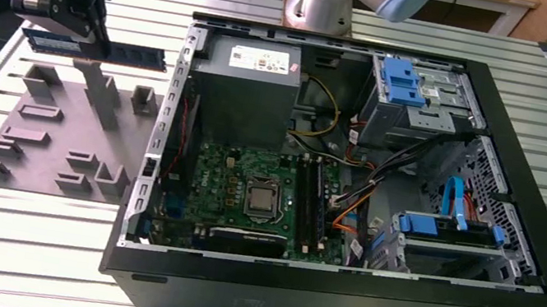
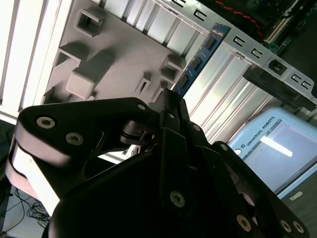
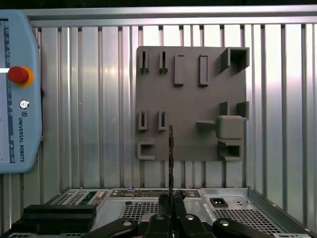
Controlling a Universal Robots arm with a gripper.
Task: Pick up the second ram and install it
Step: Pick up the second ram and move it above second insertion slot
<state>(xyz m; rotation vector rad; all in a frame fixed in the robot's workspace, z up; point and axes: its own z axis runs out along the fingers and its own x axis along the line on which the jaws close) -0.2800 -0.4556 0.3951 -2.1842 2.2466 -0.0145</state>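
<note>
The gripper (image 1: pixel 98 47) has its fingers clamped on the second ram (image 1: pixel 134 55), holding it level in the air above the grey fixture plate (image 1: pixel 47 145), at the exterior view's left of the computer case (image 1: pixel 283 293). In the first wrist view the board appears edge-on. Judged risk: a narrow grip on a thin board could let it pivot or slip, so it would meet the motherboard slots (image 1: pixel 308 201) skewed.

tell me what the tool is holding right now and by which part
The tool is shut on the memory stick, pinching its flat faces near the middle of its length, with both ends sticking out free.
</note>
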